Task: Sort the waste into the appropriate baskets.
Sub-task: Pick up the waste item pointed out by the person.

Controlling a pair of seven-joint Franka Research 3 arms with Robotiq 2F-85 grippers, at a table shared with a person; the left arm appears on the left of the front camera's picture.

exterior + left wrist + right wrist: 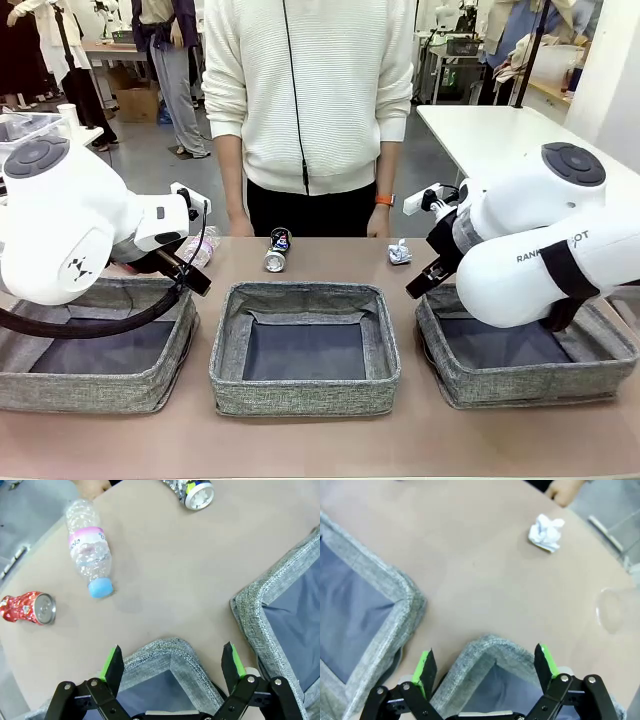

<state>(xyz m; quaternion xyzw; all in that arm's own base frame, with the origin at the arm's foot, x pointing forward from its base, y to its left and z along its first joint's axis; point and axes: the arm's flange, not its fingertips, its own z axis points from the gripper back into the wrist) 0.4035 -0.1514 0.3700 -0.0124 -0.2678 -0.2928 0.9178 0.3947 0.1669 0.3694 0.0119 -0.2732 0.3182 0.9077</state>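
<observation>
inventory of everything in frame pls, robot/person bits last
baskets: 3, grey fabric, in a row on the near table half; left one, right one
dark can: 1, blue-black, lying beyond the middle basket
paper ball: 1, white, crumpled, far side, right of the dark can
bottle: 1, clear with blue cap, lying beyond the left basket
red can: 1, red, dented, lying near the bottle
cup: 1, clear, faint, beyond the right basket
table: 1, tan
person: 1, white sweater, standing at the far side
left pincer: 1, black with green pads, open over the left basket's corner
right pincer: 1, same colours, open over the right basket's corner
</observation>
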